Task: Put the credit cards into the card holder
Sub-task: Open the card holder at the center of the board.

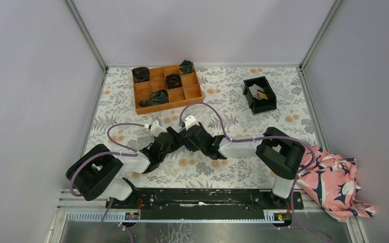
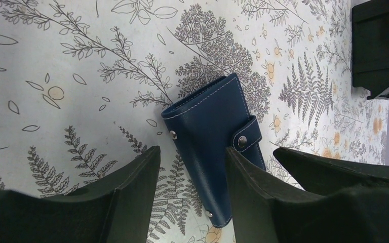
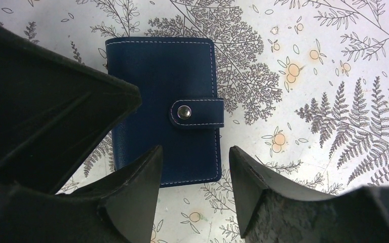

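The card holder (image 3: pixel 164 101), a navy wallet, lies closed on the floral table with its snap tab (image 3: pixel 197 112) fastened. My left gripper (image 2: pixel 191 157) hovers low over it, open, with the holder's (image 2: pixel 210 136) lower end lying between its fingers and a gap on the left side. From the opposite side my right gripper (image 3: pixel 195 152) stands open over the holder's near edge, holding nothing. Seen from above, both grippers (image 1: pixel 182 137) meet at mid-table and cover the holder. The credit cards (image 1: pixel 259 92), grey and yellow, lie in the black bin (image 1: pixel 268 104).
An orange compartment tray (image 1: pixel 141 95) with dark items sits at the back left. The black bin (image 2: pixel 380 45) is at the back right. A pink patterned cloth (image 1: pixel 334 182) lies at the right edge. Purple cables loop over both arms.
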